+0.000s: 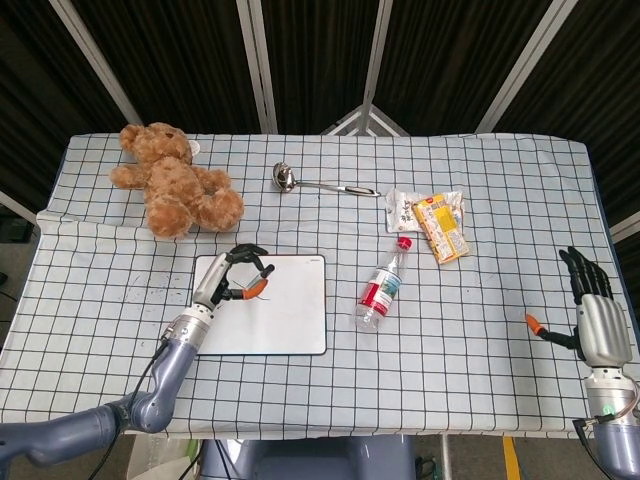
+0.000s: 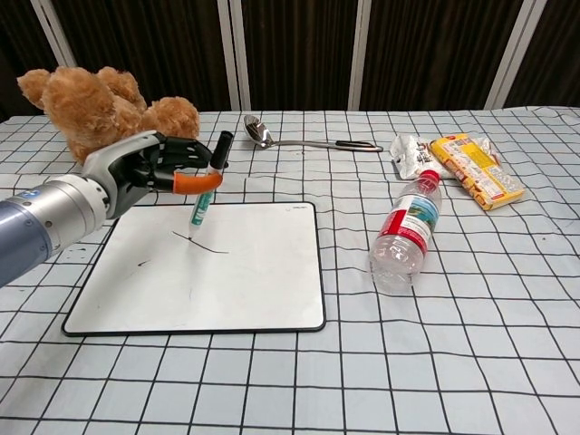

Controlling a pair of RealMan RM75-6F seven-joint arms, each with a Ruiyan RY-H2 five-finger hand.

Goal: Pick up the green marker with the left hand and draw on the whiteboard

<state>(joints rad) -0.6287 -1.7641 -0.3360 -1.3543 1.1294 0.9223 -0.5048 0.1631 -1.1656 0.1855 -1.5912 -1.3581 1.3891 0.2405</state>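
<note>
The whiteboard (image 2: 227, 272) (image 1: 285, 325) lies flat on the checked cloth left of centre, with a thin dark line and a few small marks on it. My left hand (image 2: 145, 168) (image 1: 232, 275) hovers over the board's upper left part and pinches the green marker (image 2: 207, 192), which stands nearly upright, black cap end up. Its tip sits at or just above the drawn line. My right hand (image 1: 598, 315) stays at the table's right edge, fingers straight and apart, holding nothing; the chest view does not show it.
A brown teddy bear (image 2: 95, 104) sits behind the board at the back left. A metal ladle (image 2: 304, 140) lies at the back centre. A plastic bottle (image 2: 405, 231) lies right of the board, with snack packets (image 2: 462, 168) behind it.
</note>
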